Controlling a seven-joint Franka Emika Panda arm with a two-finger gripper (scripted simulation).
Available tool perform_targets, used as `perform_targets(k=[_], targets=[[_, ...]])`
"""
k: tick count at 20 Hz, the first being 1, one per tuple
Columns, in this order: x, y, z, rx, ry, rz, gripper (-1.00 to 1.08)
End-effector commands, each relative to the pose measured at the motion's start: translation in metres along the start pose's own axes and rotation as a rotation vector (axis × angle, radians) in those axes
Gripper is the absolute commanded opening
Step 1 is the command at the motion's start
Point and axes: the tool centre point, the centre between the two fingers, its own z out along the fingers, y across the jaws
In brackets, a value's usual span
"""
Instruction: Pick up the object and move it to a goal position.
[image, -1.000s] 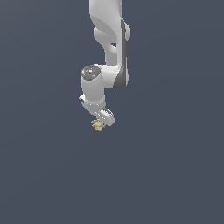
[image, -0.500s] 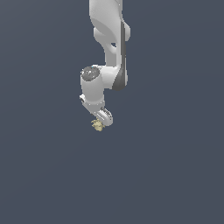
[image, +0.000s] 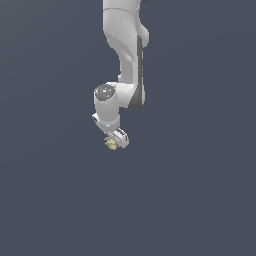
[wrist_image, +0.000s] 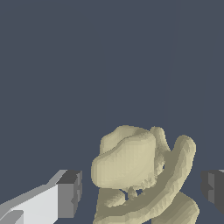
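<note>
The object is a tiny lumpy pale yellow-beige thing sitting right at the tip of my white gripper in the exterior view. The wrist view shows the object large, between my two dark finger pads. A narrow strip of background shows on each side of it, so the gripper stands open around the object without visibly touching it. The object's lower part runs out of the wrist picture.
The white arm comes down from the upper edge of the exterior view. All around is a plain dark grey-blue surface with no other objects, edges or marks in sight.
The wrist and hand have sunk slightly towards the object. The object itself stays at the same spot.
</note>
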Motion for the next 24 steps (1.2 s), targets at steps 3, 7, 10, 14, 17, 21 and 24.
perform_targets(k=[3, 7, 10, 14, 17, 21, 24], targets=[[0.0, 0.0, 0.015, 0.0, 0.0, 0.001, 1.0], [0.0, 0.0, 0.017, 0.0, 0.0, 0.001, -1.0], [0.0, 0.0, 0.017, 0.0, 0.0, 0.001, -1.0], [0.0, 0.0, 0.017, 0.0, 0.0, 0.001, -1.0], [0.0, -0.001, 0.016, 0.002, 0.001, 0.0, -1.0], [0.0, -0.001, 0.012, 0.002, 0.001, 0.0, -1.0], [0.0, -0.002, 0.002, 0.002, 0.001, 0.0, -1.0]])
